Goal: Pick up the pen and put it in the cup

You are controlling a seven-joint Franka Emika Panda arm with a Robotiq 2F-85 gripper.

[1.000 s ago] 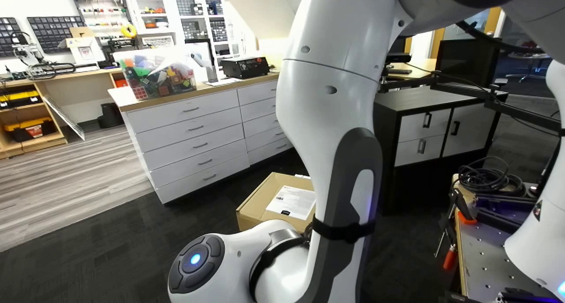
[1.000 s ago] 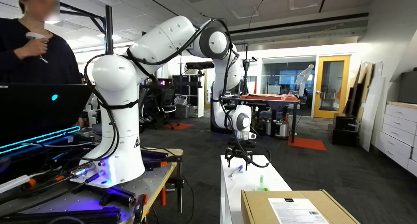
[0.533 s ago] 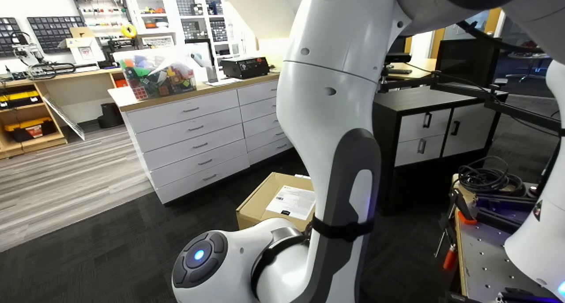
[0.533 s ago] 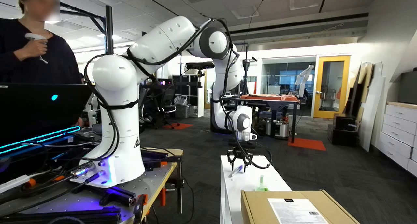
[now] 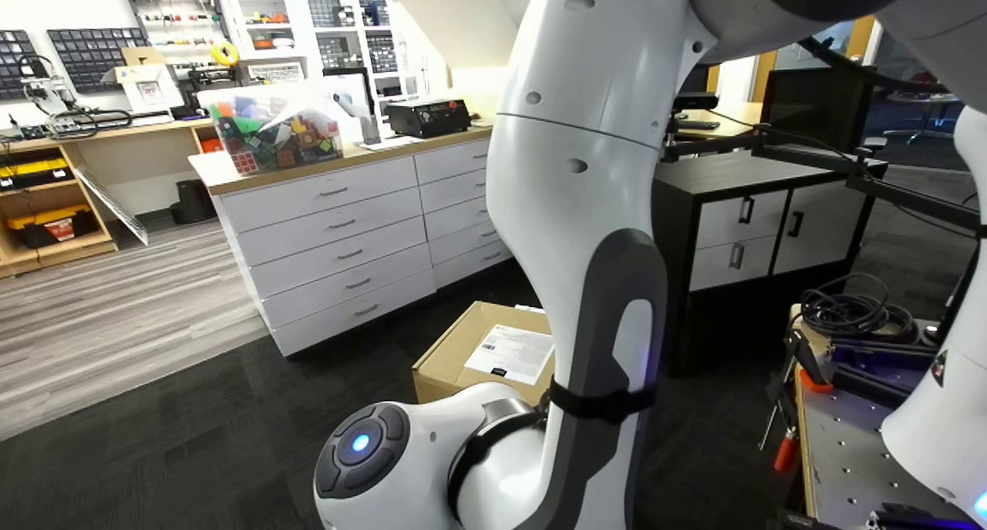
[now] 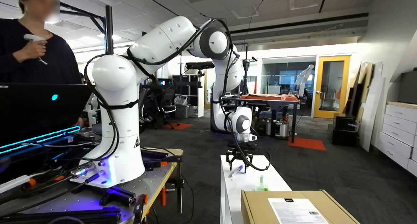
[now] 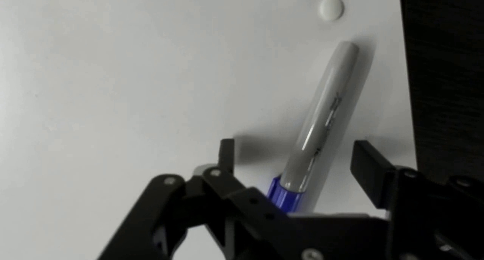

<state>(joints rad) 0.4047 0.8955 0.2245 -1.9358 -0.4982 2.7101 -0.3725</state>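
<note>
White table (image 7: 132, 82) under my parted, empty gripper (image 7: 295, 158); pen (image 7: 318, 125) between its fingers (image 7: 372, 176) seems light, stiff, slick; I'd pinch mid-length.

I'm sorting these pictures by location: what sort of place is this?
Probably a robotics lab or workshop: the robot arm stands on a perforated metal bench, with white drawers and what look like small-parts racks beyond.
</note>
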